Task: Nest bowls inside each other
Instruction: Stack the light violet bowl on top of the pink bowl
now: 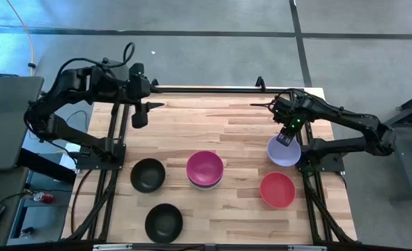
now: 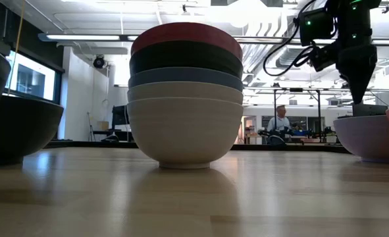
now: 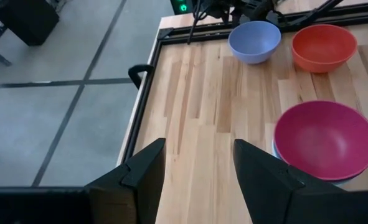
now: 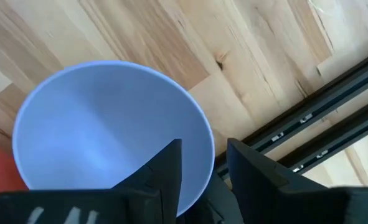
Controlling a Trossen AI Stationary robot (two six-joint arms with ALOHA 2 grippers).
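A stack of nested bowls (image 1: pixel 205 169) stands mid-table on its white bottom bowl (image 2: pixel 184 141), with another white, a blue and a black bowl above and the magenta one (image 3: pixel 324 140) on top. A lavender bowl (image 1: pixel 284 152) and a red bowl (image 1: pixel 277 189) stand singly on the right. Two black bowls (image 1: pixel 148 174) (image 1: pixel 164 223) stand on the left. My right gripper (image 1: pixel 286 137) is open above the lavender bowl's far rim (image 4: pixel 207 146). One finger is over the inside and one over the outside, and it touches nothing. My left gripper (image 1: pixel 140 118) hangs open over the table's far left.
Bare wood lies between the stack and the far edge. A black frame rail (image 1: pixel 206 89) runs along the far edge, and arm mounts (image 1: pixel 101 150) (image 1: pixel 324 157) stand at both sides. A person (image 2: pixel 281 122) shows far off in the room behind.
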